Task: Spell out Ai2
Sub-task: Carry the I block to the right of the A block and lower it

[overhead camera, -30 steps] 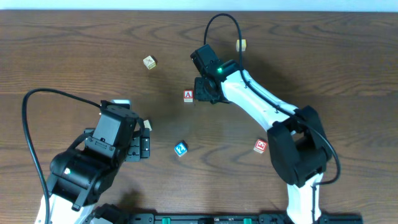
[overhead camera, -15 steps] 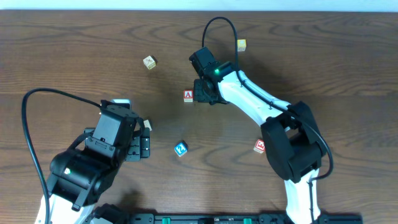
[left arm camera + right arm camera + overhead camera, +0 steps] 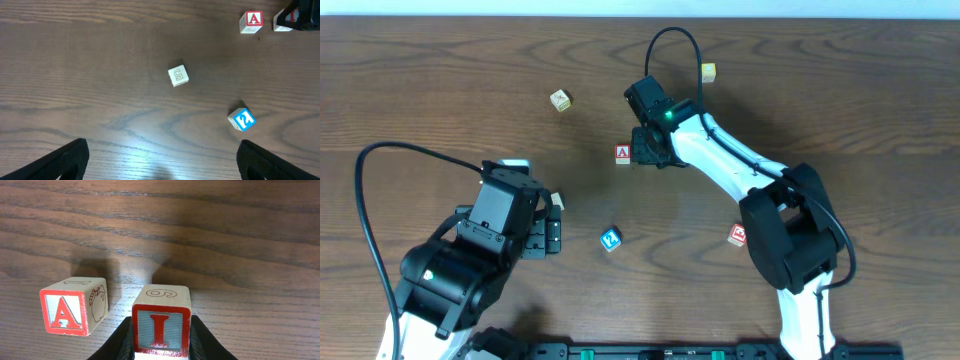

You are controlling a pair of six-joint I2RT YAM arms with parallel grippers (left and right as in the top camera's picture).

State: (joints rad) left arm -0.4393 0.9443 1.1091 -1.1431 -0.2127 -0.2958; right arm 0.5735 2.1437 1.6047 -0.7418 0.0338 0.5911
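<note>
I block (image 3: 161, 325) pinched beside the A block (image 3: 67, 312)

The right pincer (image 3: 161, 347) grips the I block by its sides, just beside the A block with a narrow gap between them, and both red letters face the wrist camera. The 2 block (image 3: 610, 239) lies well apart on the tabletop (image 3: 440, 80), nearer the left pincer (image 3: 160, 165), which hangs spread and holds nothing. A 5 block (image 3: 178, 76) lies near that pincer

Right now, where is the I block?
In the right wrist view, the I block sits in the right gripper, with the A block just left of it.
</note>
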